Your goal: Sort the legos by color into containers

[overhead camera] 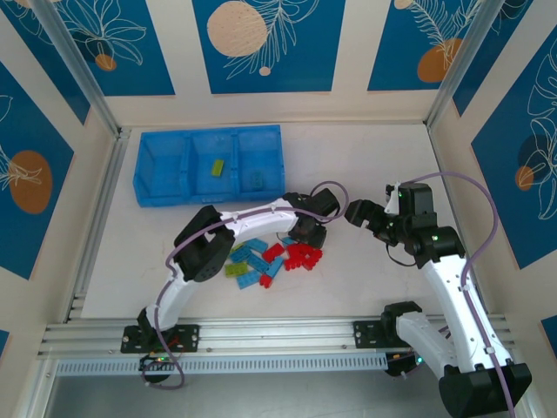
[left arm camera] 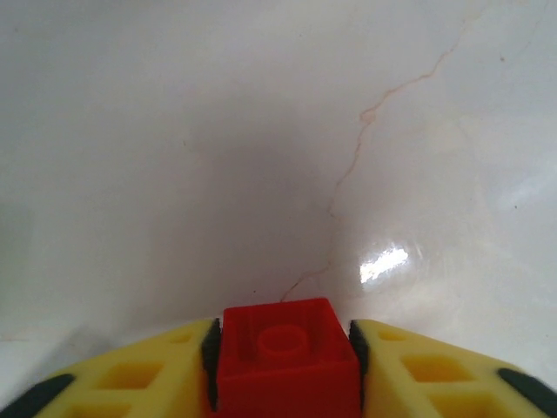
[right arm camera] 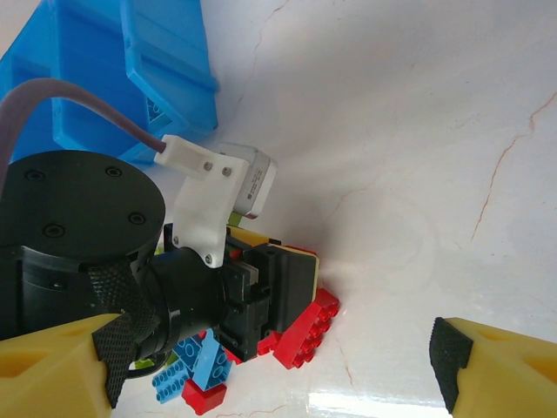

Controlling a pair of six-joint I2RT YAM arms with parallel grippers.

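Right, my left gripper (overhead camera: 306,233) is pinched narrow on a red brick (left arm camera: 287,361), pads against both flanks so it sits square for a carry. It is at the far edge of the legos (overhead camera: 265,259) on the table (overhead camera: 374,148). The tray (overhead camera: 209,132) lies well apart; a green brick (overhead camera: 218,167) occupies its middle compartment. My right gripper (overhead camera: 361,212) hangs wide open just beside, holding nothing.

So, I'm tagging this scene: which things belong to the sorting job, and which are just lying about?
Job: red brick in the left hand; loose brick pile; blue tray; green brick inside it.
Just about: cable; metal rail; patterned wall.
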